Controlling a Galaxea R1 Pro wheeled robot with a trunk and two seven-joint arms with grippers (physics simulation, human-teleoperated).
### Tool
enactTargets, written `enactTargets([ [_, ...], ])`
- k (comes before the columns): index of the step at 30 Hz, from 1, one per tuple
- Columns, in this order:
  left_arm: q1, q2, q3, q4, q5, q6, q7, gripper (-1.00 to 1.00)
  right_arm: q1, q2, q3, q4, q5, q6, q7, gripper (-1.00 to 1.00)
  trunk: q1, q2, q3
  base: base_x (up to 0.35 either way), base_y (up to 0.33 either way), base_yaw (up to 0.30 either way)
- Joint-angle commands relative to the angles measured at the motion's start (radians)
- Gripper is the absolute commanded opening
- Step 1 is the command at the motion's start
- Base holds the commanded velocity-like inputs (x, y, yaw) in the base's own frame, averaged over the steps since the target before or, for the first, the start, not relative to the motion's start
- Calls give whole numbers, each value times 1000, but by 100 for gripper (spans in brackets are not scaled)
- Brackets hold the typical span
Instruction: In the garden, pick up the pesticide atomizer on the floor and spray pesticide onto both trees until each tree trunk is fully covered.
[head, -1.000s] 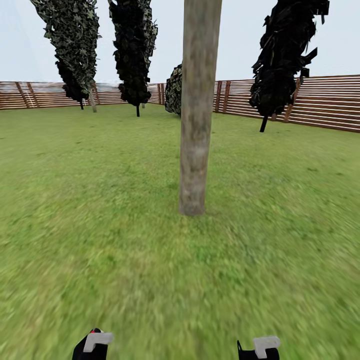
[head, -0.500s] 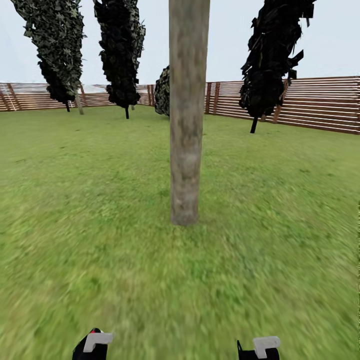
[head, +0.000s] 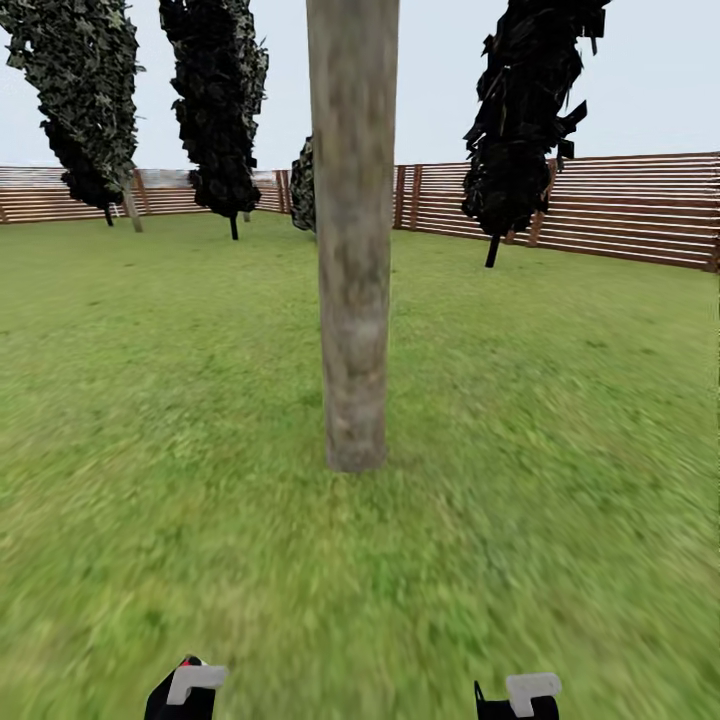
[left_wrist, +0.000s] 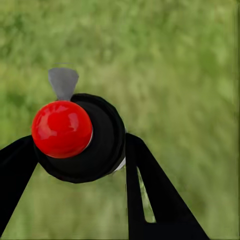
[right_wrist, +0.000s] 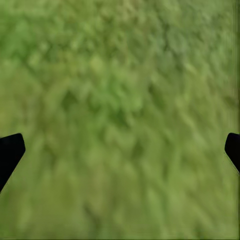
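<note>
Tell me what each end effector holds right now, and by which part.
The left end effector grips the pesticide atomizer around its black body, below the red top. The right end effector is open over grass, holding nothing.

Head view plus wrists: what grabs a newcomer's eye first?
The thick pale tree trunk standing upright on the grass, straight ahead of the robot at the head view's centre, with dark cypress-like trees and the slatted wooden fence behind it. Next, in the left wrist view, the atomizer, black with a glossy red top, held between the left gripper fingers. The right gripper is open over bare grass.
</note>
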Motion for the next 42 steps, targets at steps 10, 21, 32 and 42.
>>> enactTargets([
  [10,0,0,0,0,0,0,0,-100,0,0,0,-2,-1,0,0,100,0,0,0,339,0,-12],
  [21,0,5,2,-1,0,-1,-2,-100,0,0,0,-5,-1,0,-1,100,0,0,1,339,0,-72],
  [32,0,6,1,-2,-2,-2,-5,-100,0,0,-5,-2,-1,0,-4,100,0,0,4,339,0,-229],
  [42,-5,5,-7,-16,-8,-3,-15,-100,0,-6,0,-53,4,2,3,100,0,0,4,216,0,-10],
])
